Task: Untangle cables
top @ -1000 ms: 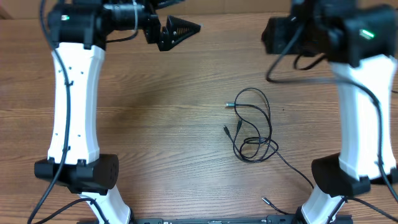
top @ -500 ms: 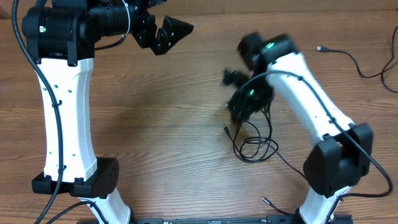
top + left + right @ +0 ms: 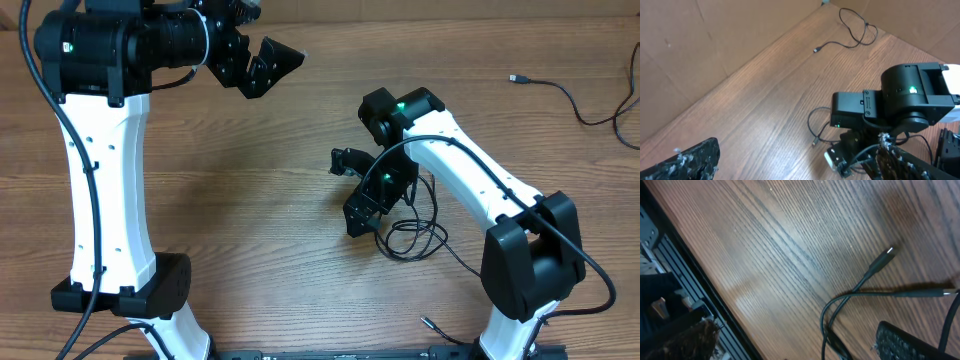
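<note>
Cables [image 3: 412,238]: thin black cords in a loose looped tangle on the wooden table [image 3: 250,210], right of centre, partly hidden beneath the right arm [image 3: 470,175]. One strand trails toward the near edge.
Second cord [image 3: 565,95]: lies well apart at the far right, plug end free.
Right gripper [image 3: 352,190]: close over the tangle's left side, jaws spread wide, holding nothing. Two plug ends [image 3: 884,258] lie on the wood just ahead of it.
Left gripper [image 3: 262,35]: far left, well clear of the cords, jaws wide, empty.
</note>
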Robot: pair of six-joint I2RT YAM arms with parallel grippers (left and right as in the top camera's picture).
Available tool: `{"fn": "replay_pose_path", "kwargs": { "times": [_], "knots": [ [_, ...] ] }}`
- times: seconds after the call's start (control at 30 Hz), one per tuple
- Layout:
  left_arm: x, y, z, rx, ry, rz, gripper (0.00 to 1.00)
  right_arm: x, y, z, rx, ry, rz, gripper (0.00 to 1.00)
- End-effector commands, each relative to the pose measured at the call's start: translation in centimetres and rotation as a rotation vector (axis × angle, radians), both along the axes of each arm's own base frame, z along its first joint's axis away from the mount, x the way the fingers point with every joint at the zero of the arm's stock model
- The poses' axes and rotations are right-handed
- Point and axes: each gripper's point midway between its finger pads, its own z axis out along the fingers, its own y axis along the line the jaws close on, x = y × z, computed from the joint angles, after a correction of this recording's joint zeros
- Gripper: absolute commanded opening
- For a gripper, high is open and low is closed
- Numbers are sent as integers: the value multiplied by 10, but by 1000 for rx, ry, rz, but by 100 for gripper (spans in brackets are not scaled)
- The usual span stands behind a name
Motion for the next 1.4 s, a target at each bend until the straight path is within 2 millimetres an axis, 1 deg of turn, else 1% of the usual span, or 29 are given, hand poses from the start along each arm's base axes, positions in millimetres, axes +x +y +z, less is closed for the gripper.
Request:
{"fn": "replay_pose_path", "kwargs": {
  "times": [0.0,0.07,0.1,0.2,0.27,0.33,0.43,0.5,0.57,0.67,0.77,0.83,0.93,0.97,1.0,1.03,1.07,1.1,1.17,1.2,1.27,1.33,1.37],
  "knots": [
    [-7,0,7,19,-42,-18,100,-7,-6,7,-11,-37,109,100],
    [-10,1,5,28,-38,-26,100,-18,-11,19,4,-36,191,100],
    [-11,1,5,31,-36,-30,100,-20,-11,25,14,-43,197,100],
    [-13,1,1,45,-34,-44,100,-24,-13,53,84,-115,219,98],
    [-14,1,1,49,-40,-48,100,-22,-18,65,99,-158,202,98],
    [-14,1,1,52,-43,-51,100,-17,-29,75,97,-203,174,98],
    [-14,2,0,58,-36,-47,100,-9,-45,79,91,-225,116,98],
    [-16,2,-2,68,-35,-57,100,-3,-54,77,95,-220,73,98],
    [-18,4,-6,87,-37,-68,100,2,-62,69,108,-210,26,98],
    [-17,9,-11,122,-27,-43,100,3,-67,56,136,-179,-23,98],
    [-15,13,-14,144,-25,-26,100,-6,-69,37,143,-134,-40,98],
    [-15,13,-13,144,-28,-27,100,-15,-70,21,134,-90,-66,98],
    [-15,13,-13,144,-28,-27,100,-30,-70,5,142,-29,-79,95],
    [-15,13,-13,144,-28,-27,100,-32,-68,3,154,-18,-86,83],
    [-14,13,-13,144,-30,-27,100,-34,-65,0,172,-6,-100,74],
    [-14,13,-13,144,-31,-27,100,-35,-63,-1,182,3,-113,68],
    [-14,12,-13,144,-32,-27,100,-37,-61,-3,193,13,-126,19],
    [-14,12,-13,143,-31,-28,100,-39,-61,-5,192,21,-127,4],
    [-15,12,-13,143,-30,-28,100,-39,-60,-6,201,19,-130,4],
    [-15,12,-13,143,-30,-28,100,-35,-56,-4,230,6,-129,4],
    [-15,12,-13,141,-30,-29,100,-30,-47,9,296,-21,-111,4],
    [-15,12,-13,141,-28,-29,100,-20,-36,34,373,-72,-97,4],
    [-15,12,-13,140,-28,-29,100,-13,-31,52,411,-109,-94,4]
  ]
}}
